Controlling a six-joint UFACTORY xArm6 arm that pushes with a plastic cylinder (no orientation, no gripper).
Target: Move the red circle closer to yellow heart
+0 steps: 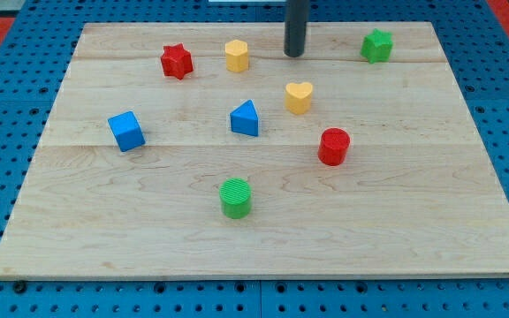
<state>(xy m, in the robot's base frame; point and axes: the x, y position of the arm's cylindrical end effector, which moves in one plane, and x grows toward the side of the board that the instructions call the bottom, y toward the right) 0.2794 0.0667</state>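
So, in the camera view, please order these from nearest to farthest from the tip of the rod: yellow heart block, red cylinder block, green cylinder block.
My tip is near the view's top, right of centre.
1. Yellow heart block: nearest, just below my tip.
2. Red cylinder block: farther down, slightly to the view's right.
3. Green cylinder block: farthest, toward the view's bottom, left of my tip.

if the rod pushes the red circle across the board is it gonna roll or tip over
Probably neither. The red circle stands on its flat end and looks squat, so it should slide, not roll or tip. The wooden board looks smooth, so little drag. Its round side may let it slip sideways off my tip if pushed off-centre.
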